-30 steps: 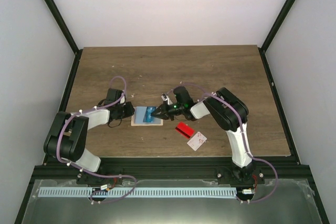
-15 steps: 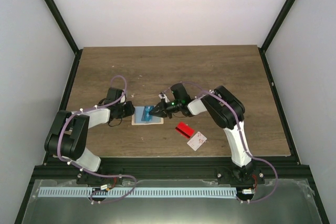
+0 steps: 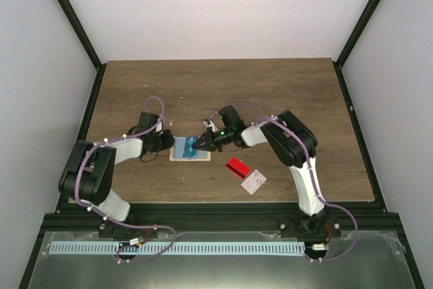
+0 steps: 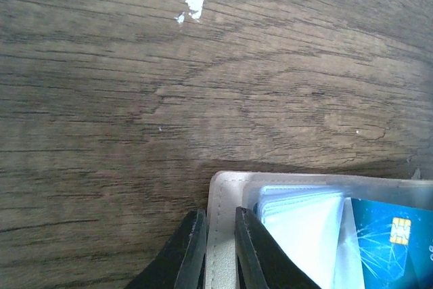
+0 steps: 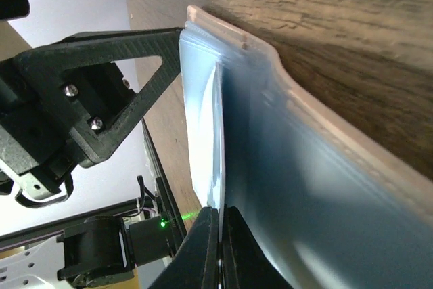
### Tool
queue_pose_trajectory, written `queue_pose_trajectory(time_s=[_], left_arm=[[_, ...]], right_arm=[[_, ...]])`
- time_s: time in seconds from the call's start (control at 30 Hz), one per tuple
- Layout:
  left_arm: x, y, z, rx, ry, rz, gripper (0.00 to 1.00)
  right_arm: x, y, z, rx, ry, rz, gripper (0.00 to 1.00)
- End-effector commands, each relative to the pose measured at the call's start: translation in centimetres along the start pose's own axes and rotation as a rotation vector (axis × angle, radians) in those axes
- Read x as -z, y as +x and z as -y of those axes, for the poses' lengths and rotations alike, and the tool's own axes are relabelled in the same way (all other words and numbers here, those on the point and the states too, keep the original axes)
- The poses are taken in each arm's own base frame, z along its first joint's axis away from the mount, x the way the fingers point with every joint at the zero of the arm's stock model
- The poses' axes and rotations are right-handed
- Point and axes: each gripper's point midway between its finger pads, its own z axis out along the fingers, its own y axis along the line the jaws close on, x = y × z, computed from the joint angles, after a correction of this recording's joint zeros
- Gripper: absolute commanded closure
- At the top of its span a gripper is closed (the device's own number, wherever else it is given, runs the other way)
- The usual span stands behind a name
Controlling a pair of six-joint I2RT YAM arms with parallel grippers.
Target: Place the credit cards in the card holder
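The holder (image 4: 226, 184) lies open on the surface (image 3: 270, 86). The left tool (image 4: 218, 213) is part open astride its edge. The right tool (image 5: 220, 218) is pressed together at the clear sleeve (image 5: 203, 133). The blue card (image 4: 389, 228) looks in. The red card (image 3: 237, 166) and white card (image 3: 254, 181) still wait outside.

Right tool (image 5: 220, 235) pinched on clear sleeve, card holder (image 5: 318, 133) on wooden table (image 5: 352, 18), left tool (image 5: 172, 42) astride its end

You can count one card holder (image 3: 173, 156) on the tabletop (image 3: 270, 86), one blue card (image 3: 185, 147) in it, and two loose cards: one red card (image 3: 237, 166), one white card (image 3: 254, 181).
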Motion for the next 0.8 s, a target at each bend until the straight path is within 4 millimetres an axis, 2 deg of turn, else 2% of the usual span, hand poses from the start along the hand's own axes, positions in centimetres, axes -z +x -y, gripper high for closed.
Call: queue_pose_trajectory(time_s=[0.0,0.57,0.77], left_arm=[[-1.1,3.6,-1.8,0.024,-0.067,-0.127,0.85],[-1.2,3.7,-1.8,0.023,-0.068,-0.13,0.87],[-1.2,3.7,-2.0,0.025,-0.078,-0.127,0.87]], right_arm=[[0.4,1.4,0.0,0.019,0.04,-0.024,0.99],[-0.1,1.6,-0.1,0.035,0.028,-0.092,0.99],[1.0,2.1,0.9,-0.013,0.071,-0.064,0.99]])
